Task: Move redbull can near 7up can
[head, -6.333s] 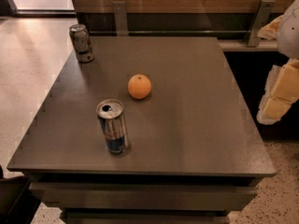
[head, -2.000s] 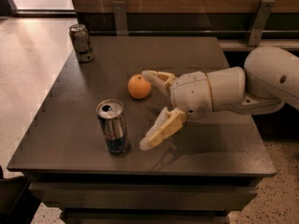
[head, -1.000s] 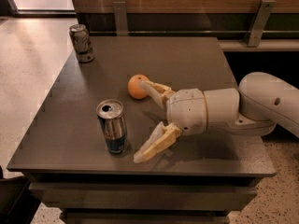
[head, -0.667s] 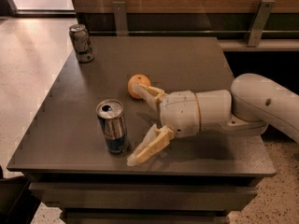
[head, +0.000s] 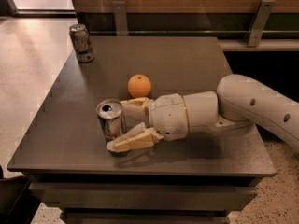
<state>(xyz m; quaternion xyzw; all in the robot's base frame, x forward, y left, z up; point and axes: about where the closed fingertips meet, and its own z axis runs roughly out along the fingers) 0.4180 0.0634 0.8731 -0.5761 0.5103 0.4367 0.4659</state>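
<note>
Two drink cans are standing on the one tabletop [head: 187, 59]: one redbull can [head: 110, 120] near the front left and one 7up can [head: 81, 42] at the far left corner. One orange [head: 139, 85] is sitting between them. One arm [head: 252, 101] is lying across from the right, carrying one gripper [head: 124, 125], which is sitting right at the redbull can. Two metal uprights are standing along the back, a left bracket [head: 120, 15] and a right bracket [head: 256, 22]

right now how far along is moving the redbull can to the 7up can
Done: the approach. The gripper brackets the redbull can, fingers open either side. In hand: closing the grasp. Left: lift it and carry it to the 7up can at the table's far corner.
</note>
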